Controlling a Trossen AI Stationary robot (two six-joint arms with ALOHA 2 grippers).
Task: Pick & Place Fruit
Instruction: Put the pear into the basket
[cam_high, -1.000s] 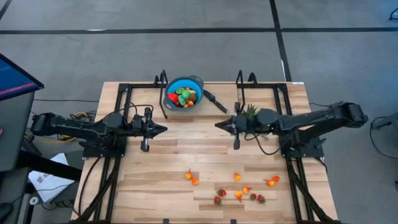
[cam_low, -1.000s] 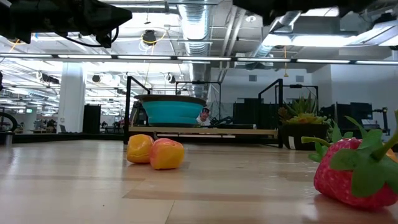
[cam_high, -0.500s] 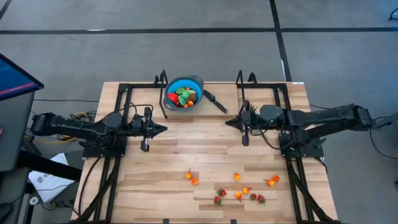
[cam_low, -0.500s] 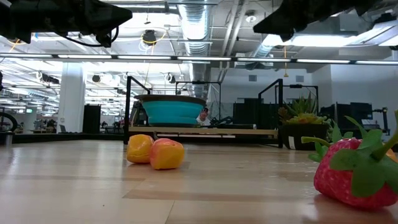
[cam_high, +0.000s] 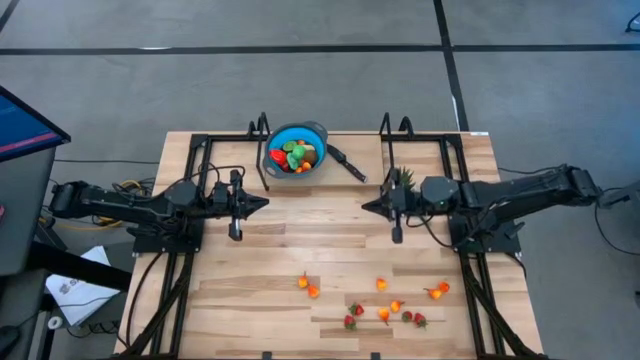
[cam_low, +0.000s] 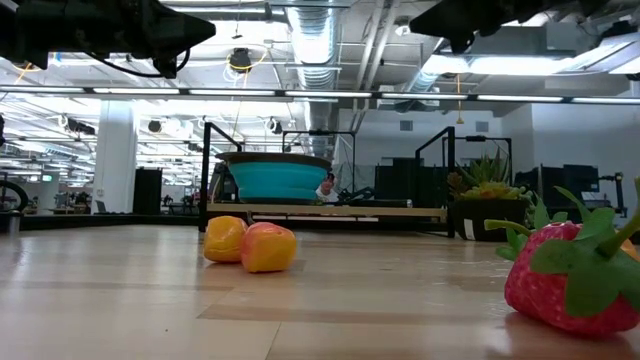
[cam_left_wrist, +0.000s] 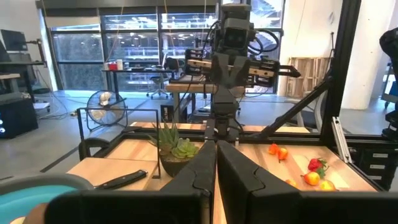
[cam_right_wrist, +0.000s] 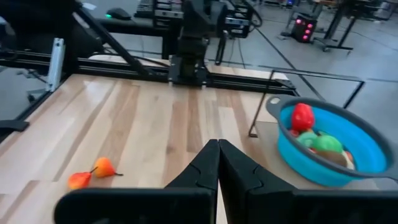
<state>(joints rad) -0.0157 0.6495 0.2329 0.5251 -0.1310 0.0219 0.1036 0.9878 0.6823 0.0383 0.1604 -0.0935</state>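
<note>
Several small toy fruits lie loose on the wooden table near its front edge: whole orange-yellow fruits with stems and strawberries (cam_high: 414, 319) (cam_low: 568, 278). More fruit (cam_high: 296, 155) sits inside the blue bowl (cam_high: 318, 135) at the far middle. My left gripper (cam_high: 265, 204) is shut, holds nothing, and hovers left of the table's centre, pointing right. My right gripper (cam_high: 365, 207) is also shut on nothing and hovers right of centre, pointing left. The shut fingers show in the wrist views (cam_left_wrist: 216, 163) (cam_right_wrist: 218, 158).
A spiky green plant (cam_high: 404, 178) stands just behind my right arm. A black-handled knife lies to the right of the bowl. Black frame rails (cam_high: 200, 160) run along both sides of the table. Bare wood lies between the two grippers.
My right gripper has drawn back a little toward the table's right edge, still shut, and its dark tip now shows at the top right of the low view. My left gripper has kept still. No fruit has moved.
</note>
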